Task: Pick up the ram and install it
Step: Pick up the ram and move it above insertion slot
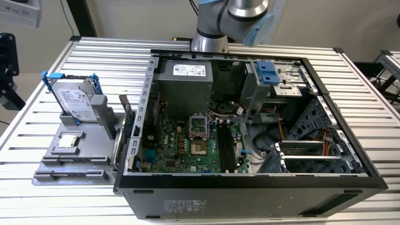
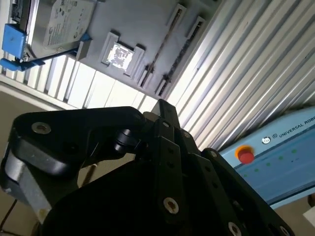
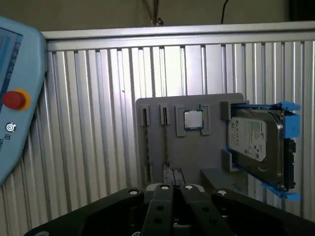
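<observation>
Progress is nil as far as can be seen. The ram [image 3: 166,145] stands on edge in a holder of the grey tray [image 3: 197,157]. In the first wrist view it reads as a thin dark line between two end blocks, with the chip [image 3: 193,119] lying between it and the drive [image 3: 258,145]. The hand [image 3: 175,189] hangs clear of the tray, touching nothing, its fingers drawn together with nothing between them. In the exterior view the tray lies on the bench [image 1: 106,51] just beside the open case [image 1: 250,182], on that view's left. The long black slots [image 1: 227,145] on the board [image 1: 181,150] inside the case look bare. Judging by this, both the pick-up and the seating of the ram in a slot are left to do.
</observation>
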Controlling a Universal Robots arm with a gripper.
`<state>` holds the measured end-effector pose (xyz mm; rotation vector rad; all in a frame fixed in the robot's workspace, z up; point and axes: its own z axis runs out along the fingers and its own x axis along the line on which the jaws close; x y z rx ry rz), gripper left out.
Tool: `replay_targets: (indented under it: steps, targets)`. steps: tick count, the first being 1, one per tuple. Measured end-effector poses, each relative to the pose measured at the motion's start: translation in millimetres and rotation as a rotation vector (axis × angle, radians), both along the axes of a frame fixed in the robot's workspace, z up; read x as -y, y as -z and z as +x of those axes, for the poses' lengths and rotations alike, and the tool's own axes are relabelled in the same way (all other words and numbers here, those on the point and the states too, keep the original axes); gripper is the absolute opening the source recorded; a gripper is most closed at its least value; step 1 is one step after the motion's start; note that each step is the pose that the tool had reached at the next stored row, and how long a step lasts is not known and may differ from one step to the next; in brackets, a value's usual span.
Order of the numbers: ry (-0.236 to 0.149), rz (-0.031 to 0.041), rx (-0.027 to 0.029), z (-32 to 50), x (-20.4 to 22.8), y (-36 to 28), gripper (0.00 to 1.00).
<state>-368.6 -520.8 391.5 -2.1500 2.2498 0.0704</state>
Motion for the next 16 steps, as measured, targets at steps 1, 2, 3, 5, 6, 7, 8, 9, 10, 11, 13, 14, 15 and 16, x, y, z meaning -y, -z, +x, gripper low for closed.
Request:
replay_targets:
  steps: [1, 2, 3, 5, 6, 7, 8, 9, 10, 11, 13, 14, 15, 16]
  targets:
    - [-0.018, 0.0000, 0.0000, 0.0, 0.0, 0.0, 0.00]
    - [-0.034, -0.0001, 0.0000, 0.0, 0.0, 0.0, 0.00]
    - [-0.049, 0.0000, 0.0002, 0.0, 0.0, 0.1, 0.00]
    - [-0.076, -0.0001, 0.0002, 0.0, 0.0, 0.1, 0.00]
    - [-0.087, 0.0000, 0.0002, 0.0, 0.0, 0.2, 0.00]
    - [-0.098, 0.0000, 0.0003, 0.0, 0.0, 0.2, 0.00]
    - [-0.101, -0.0001, 0.0002, 0.1, 0.0, 0.2, 0.00]
    - [-0.102, -0.0001, 0.0002, 0.1, 0.0, 0.2, 0.00]
    - [-0.103, -0.0001, 0.0001, 0.0, 0.0, 0.1, 0.00]
    - [-0.104, -0.0001, 0.0001, 0.1, 0.0, 0.1, 0.00]
    - [-0.105, -0.0001, 0.0001, 0.0, 0.0, 0.2, 0.00]
    - [-0.106, 0.0000, 0.0002, 0.0, 0.0, 0.2, 0.00]
    - [-0.107, -0.0001, 0.0002, 0.0, 0.0, 0.2, 0.00]
    - [-0.108, 0.0000, 0.0001, 0.0, 0.0, 0.2, 0.00]
